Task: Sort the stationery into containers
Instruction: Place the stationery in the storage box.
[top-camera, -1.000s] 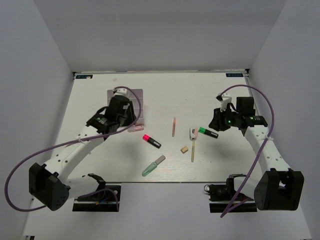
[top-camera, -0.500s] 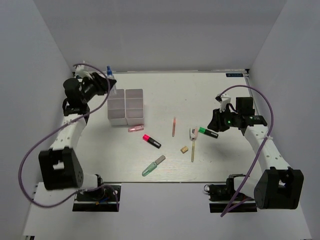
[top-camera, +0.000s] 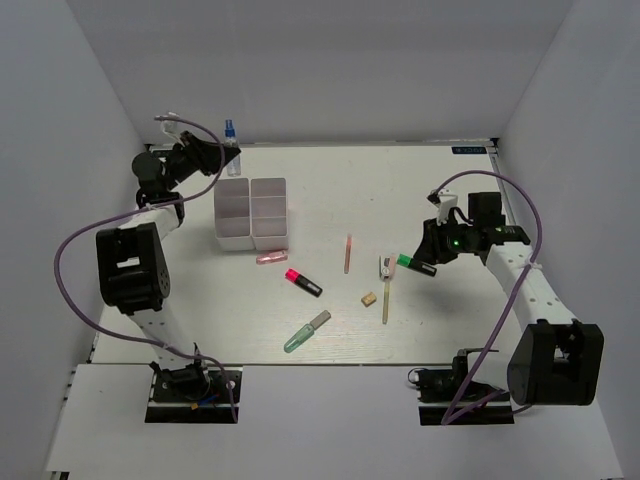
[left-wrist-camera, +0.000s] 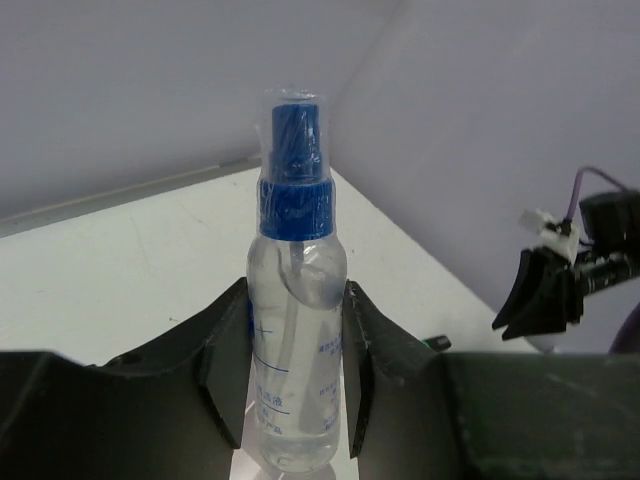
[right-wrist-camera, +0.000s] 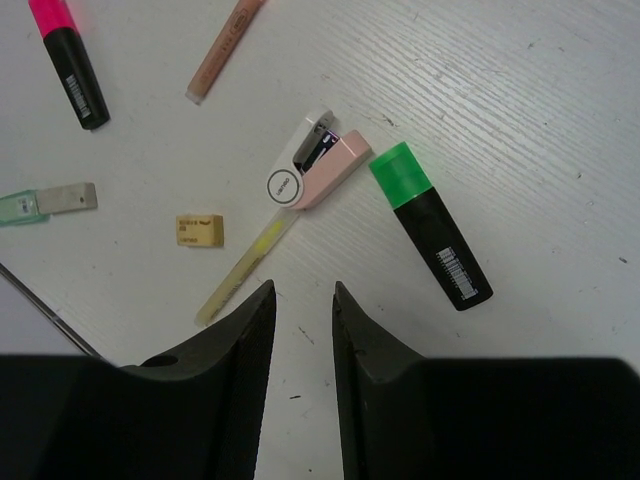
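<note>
Clamping spray bottle (left-wrist-camera: 296, 200) in left hand (left-wrist-camera: 296, 340) | right hand (right-wrist-camera: 303, 300) apart | trays (top-camera: 250, 215) side by side

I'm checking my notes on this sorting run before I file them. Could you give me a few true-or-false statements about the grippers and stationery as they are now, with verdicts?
1. The left gripper is shut on a clear spray bottle with a blue cap. True.
2. The right gripper holds the green-black marker. False: nothing is between its fingers, and the marker lies on the table.
3. The tan eraser sits in a tray compartment. False: it lies on the table beside the yellow pencil.
4. The pink tube lies on the table just outside the white trays. True.
</note>
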